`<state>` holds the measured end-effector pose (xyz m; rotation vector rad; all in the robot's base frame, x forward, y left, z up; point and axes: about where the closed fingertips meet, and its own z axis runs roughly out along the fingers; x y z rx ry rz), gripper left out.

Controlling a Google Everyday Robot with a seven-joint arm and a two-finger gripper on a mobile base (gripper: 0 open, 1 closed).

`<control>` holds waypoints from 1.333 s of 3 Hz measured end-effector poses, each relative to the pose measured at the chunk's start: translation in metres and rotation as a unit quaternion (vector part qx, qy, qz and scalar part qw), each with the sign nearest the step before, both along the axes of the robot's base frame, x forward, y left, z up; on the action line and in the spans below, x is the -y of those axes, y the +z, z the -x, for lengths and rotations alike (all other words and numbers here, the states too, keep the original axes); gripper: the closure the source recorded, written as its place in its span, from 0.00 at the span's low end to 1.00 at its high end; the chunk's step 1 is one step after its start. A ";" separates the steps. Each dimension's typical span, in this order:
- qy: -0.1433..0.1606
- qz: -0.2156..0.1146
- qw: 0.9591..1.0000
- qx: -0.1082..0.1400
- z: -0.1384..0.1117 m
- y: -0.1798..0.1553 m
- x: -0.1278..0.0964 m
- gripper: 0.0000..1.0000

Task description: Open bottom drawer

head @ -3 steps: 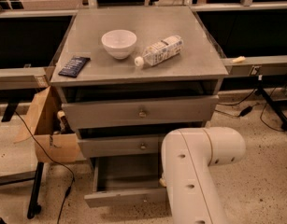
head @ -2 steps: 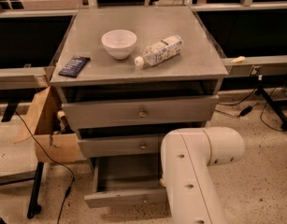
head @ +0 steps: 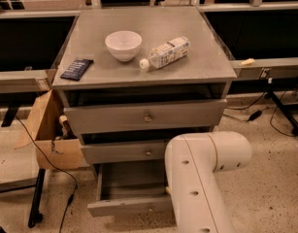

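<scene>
The bottom drawer (head: 130, 205) of the grey cabinet (head: 206, 67) stands pulled out, and its shallow empty box (head: 131, 178) shows from above. Its knob is faintly visible. A thick white arm link (head: 197, 178) covers the drawer's right part. The gripper is hidden behind this link, somewhere low by the drawer's right side. Above, the middle drawer (head: 124, 152) and the top drawer (head: 146, 116) each show a small brass knob, and both sit slightly out from the cabinet.
On the cabinet top are a white bowl (head: 123, 44), a plastic bottle (head: 165, 52) lying on its side and a dark packet (head: 76, 68). A cardboard box (head: 44, 130) stands at the left. Cables (head: 279, 120) run over the floor at the right.
</scene>
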<state>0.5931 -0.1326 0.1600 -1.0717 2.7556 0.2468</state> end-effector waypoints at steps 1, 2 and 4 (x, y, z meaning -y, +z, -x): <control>0.000 0.000 1.000 0.000 -0.005 0.000 -0.001 0.00; 0.014 0.004 1.000 -0.006 0.002 -0.003 -0.001 0.00; 0.038 0.011 0.999 -0.018 0.017 -0.010 -0.001 0.00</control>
